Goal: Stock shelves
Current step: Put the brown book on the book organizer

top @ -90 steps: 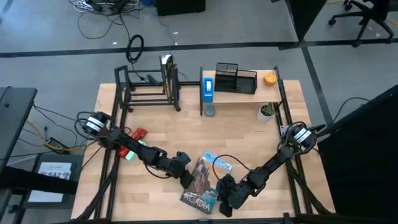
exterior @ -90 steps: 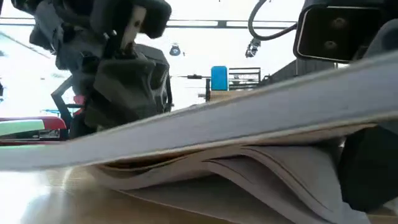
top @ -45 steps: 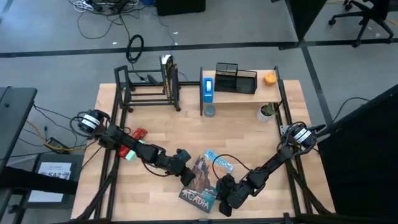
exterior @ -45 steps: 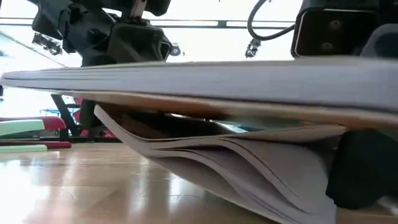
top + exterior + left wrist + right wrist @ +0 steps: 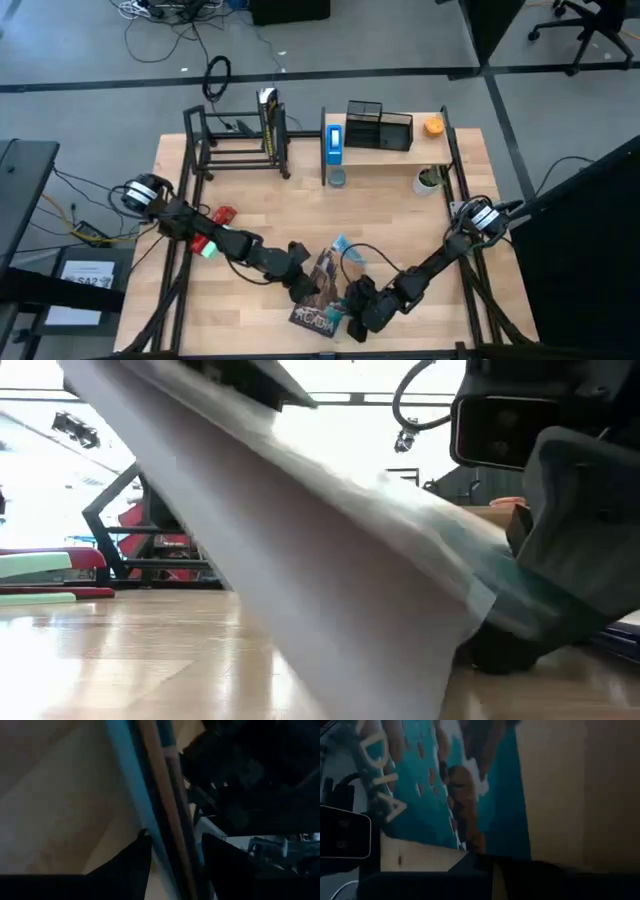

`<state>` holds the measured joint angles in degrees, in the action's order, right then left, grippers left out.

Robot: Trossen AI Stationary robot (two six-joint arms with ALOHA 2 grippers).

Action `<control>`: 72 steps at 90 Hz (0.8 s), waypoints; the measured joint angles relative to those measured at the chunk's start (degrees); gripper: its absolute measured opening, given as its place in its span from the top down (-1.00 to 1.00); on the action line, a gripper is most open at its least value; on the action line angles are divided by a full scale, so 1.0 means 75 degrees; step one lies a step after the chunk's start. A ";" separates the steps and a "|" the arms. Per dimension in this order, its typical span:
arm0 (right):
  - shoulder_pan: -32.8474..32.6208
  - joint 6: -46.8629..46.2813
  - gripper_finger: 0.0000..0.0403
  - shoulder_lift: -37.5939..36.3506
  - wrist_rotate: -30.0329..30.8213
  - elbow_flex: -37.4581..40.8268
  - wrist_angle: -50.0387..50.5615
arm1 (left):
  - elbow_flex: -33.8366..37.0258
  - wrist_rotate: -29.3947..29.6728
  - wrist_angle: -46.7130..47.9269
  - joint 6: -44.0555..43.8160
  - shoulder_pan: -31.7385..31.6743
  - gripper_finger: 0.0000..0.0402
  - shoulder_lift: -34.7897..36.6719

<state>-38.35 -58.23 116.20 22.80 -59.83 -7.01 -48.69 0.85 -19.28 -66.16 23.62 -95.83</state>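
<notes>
The book (image 5: 318,292) sits at lower centre of the high view, tipped up on edge between the left tool (image 5: 300,281), whose fingers straddle its edge, and the right tool (image 5: 352,300), grip unclear. Both shelves (image 5: 385,150) at upper centre await it. Half a second ago it lay flatter on the surface (image 5: 260,200).

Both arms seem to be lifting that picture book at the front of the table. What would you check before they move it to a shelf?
1. Left gripper on the book: ok, its fingers straddle the edge.
2. Right gripper on the book: cannot tell how firmly.
3. Book off the table: not yet, tilted up steeply with one edge still on it.
4. Room on the wood shelf: partly; blue box, organizer and orange sit there.
5. Black rack: looks open.
</notes>
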 joint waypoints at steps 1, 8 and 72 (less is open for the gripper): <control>0.0000 0.0001 1.00 0.0000 0.0004 0.0000 -0.0002 | 0.0000 0.0009 0.0034 -0.0002 -0.0001 0.33 0.0000; 0.0000 -0.0021 1.00 0.0000 0.0001 0.0000 0.0006 | 0.0000 0.0065 0.0477 -0.0001 0.0005 0.47 0.0000; -0.0003 -0.0085 1.00 -0.0006 0.0010 0.0003 0.0062 | 0.0035 -0.0487 0.3506 -0.0118 -0.0001 -0.02 0.0192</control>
<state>-38.37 -58.87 116.16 22.87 -59.81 -6.55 -48.42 -2.80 7.02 -67.04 23.62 -94.39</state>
